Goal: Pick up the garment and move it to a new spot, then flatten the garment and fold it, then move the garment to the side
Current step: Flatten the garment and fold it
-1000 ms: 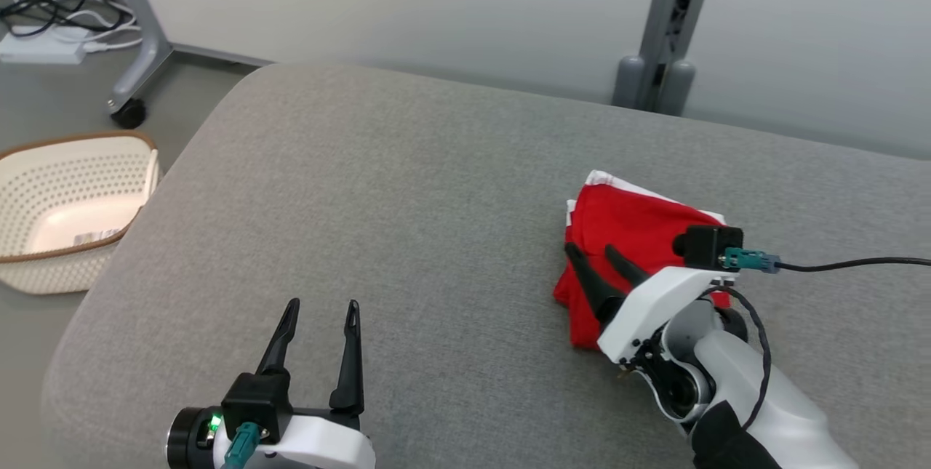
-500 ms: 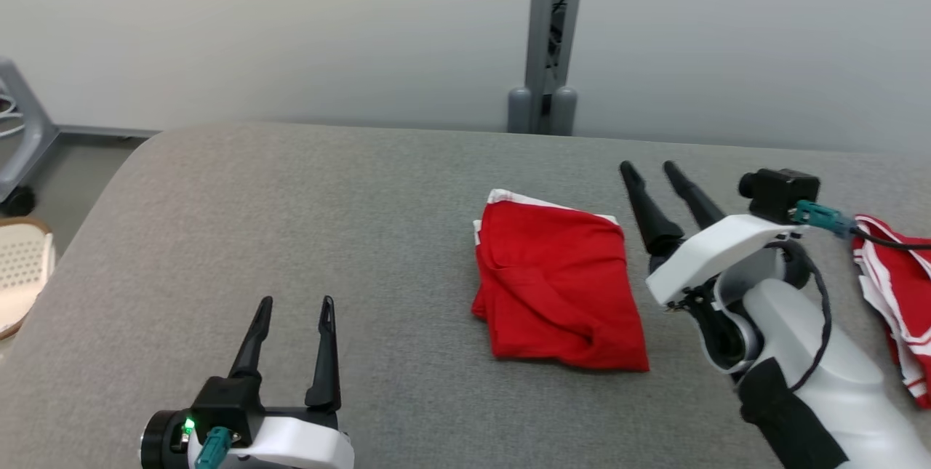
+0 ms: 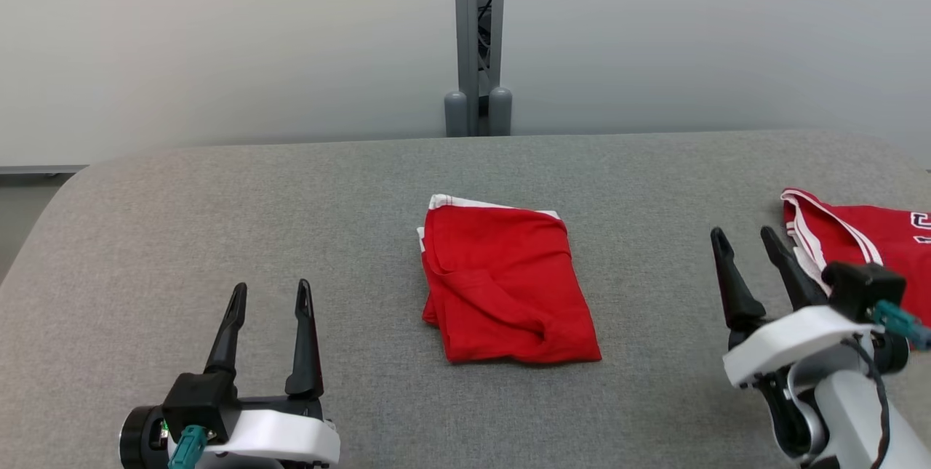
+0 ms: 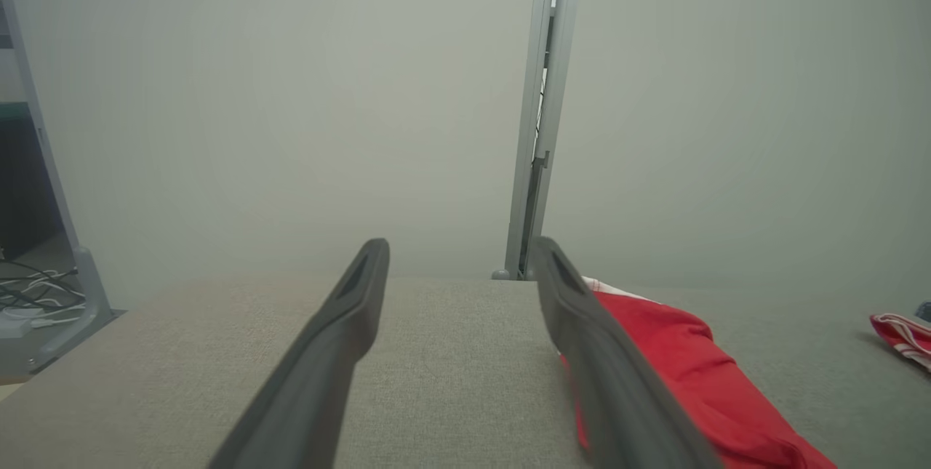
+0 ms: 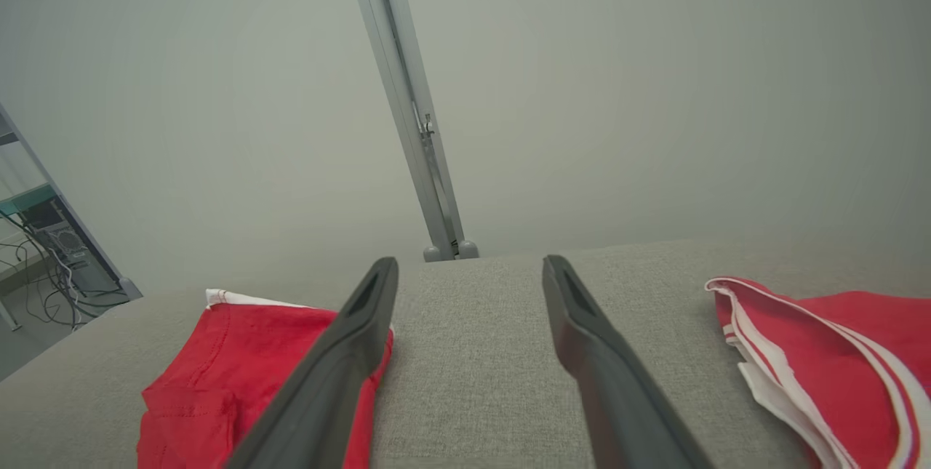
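**Garment point(image 3: 505, 287) Folded and Released**

The red garment lies folded at the centre of the grey bench point(image 3: 218, 200), resting free. Left gripper point(image 3: 270, 286): fingers spread, empty, to the garment's left near the front edge. Right gripper point(image 3: 743, 232): fingers spread, empty, between the garment and a second, striped garment point(image 3: 858, 229) at the right.

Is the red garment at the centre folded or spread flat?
Folded: the plain red cloth garment lies as a compact rectangle with layered edges along its left side.
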### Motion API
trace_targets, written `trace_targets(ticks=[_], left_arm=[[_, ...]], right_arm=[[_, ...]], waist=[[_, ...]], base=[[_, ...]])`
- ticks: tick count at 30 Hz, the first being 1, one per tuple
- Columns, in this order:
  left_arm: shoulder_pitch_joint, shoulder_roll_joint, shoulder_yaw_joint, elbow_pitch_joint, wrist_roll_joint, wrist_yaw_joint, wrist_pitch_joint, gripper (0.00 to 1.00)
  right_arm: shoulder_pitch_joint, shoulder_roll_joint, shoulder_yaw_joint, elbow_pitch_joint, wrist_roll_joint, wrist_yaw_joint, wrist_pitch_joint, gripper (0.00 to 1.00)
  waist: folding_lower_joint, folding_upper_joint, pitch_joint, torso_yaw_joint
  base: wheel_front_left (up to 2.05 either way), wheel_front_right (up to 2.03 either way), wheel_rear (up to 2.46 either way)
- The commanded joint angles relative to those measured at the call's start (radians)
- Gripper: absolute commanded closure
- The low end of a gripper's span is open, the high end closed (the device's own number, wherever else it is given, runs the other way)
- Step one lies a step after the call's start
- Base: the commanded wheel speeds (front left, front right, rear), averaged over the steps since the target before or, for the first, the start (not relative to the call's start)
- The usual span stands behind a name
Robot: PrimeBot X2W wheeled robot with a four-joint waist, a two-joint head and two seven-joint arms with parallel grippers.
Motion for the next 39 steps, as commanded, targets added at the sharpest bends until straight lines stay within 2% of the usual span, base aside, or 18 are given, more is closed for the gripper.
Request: trace_targets(ticks=[1,6,17,18,23,29,33,39], left_arm=[[0.012,0.004,0.004,-0.003,0.001,0.005,-0.003,0.0],[0.019,0.003,0.004,-0.003,0.005,0.002,-0.003,0.0],[0.011,0.004,-0.018,0.006,0.0,-0.004,-0.003,0.0],[0.006,0.004,-0.021,0.008,0.0,-0.004,-0.003,0.0],[-0.02,0.004,-0.039,0.015,0.003,-0.008,-0.003,0.0],[-0.056,0.003,-0.067,0.024,0.006,-0.005,-0.003,0.0],[-0.075,0.004,-0.088,0.027,-0.002,0.001,-0.003,0.0],[-0.084,0.003,-0.113,0.026,-0.012,0.009,-0.003,0.0]], right_arm=[[0.023,0.007,-0.018,-0.02,-0.015,0.001,-0.006,0.0],[0.101,0.045,-0.085,-0.09,-0.101,0.001,-0.006,0.0],[0.127,0.062,-0.115,-0.151,-0.155,0.001,0.035,0.0],[0.123,0.059,-0.11,-0.156,-0.16,0.001,0.038,1.0],[0.08,0.022,-0.011,-0.162,-0.174,0.001,0.051,1.0],[-0.003,-0.033,0.19,-0.116,-0.115,0.0,0.064,1.0],[-0.062,-0.072,0.293,-0.04,-0.058,0.0,0.05,1.0],[-0.133,-0.103,0.374,0.102,0.019,0.0,0.029,1.0]], waist=[[0.0,-0.0001,0.003,-0.005],[0.0,-0.0001,0.009,-0.009],[0.0,-0.0001,0.031,0.025],[0.0,-0.0001,0.037,0.03],[0.0,-0.0001,0.08,0.067],[0.0,-0.0001,0.133,0.137],[0.0,-0.0001,0.159,0.192],[0.0,-0.0001,0.191,0.269]], base=[[0.0,0.0,0.0],[0.0,0.0,0.0],[0.0,0.0,0.0],[0.0,0.0,0.0],[0.0,0.0,0.0],[0.0,0.0,0.0],[0.0,0.0,0.0],[0.0,0.0,0.0]])
